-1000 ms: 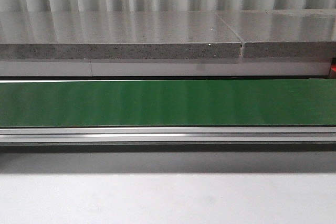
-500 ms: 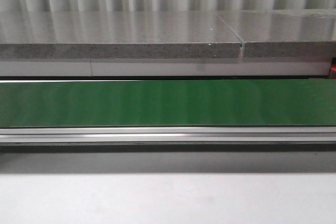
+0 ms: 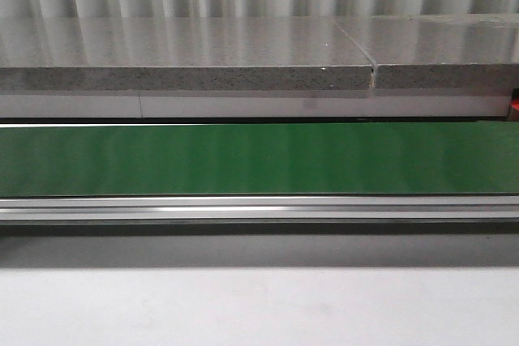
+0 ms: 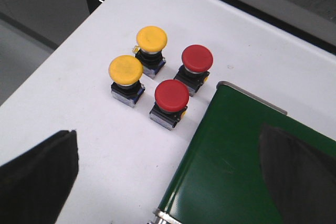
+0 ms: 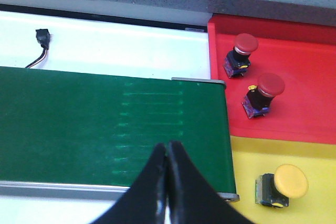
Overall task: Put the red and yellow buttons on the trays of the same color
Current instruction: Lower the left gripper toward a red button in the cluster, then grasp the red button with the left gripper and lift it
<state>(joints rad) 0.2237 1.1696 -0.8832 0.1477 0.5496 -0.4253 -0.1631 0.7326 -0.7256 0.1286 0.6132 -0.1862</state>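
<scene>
In the left wrist view two yellow buttons (image 4: 126, 70) (image 4: 151, 39) and two red buttons (image 4: 171, 94) (image 4: 197, 59) stand together on the white table beside the end of the green belt (image 4: 236, 166). My left gripper (image 4: 173, 182) hangs open above the table and belt edge, nothing between its fingers. In the right wrist view the red tray (image 5: 310, 114) holds two red buttons (image 5: 245, 43) (image 5: 271, 84). The yellow tray (image 5: 315, 203) holds one yellow button (image 5: 290, 180). My right gripper (image 5: 168, 148) is shut and empty over the belt (image 5: 105, 124) near its end.
The front view shows only the green conveyor belt (image 3: 259, 158), its metal rail (image 3: 259, 208) and a grey stone ledge (image 3: 186, 54) behind; no arm or button appears there. A small black connector with wires (image 5: 43, 38) lies on the white surface beyond the belt.
</scene>
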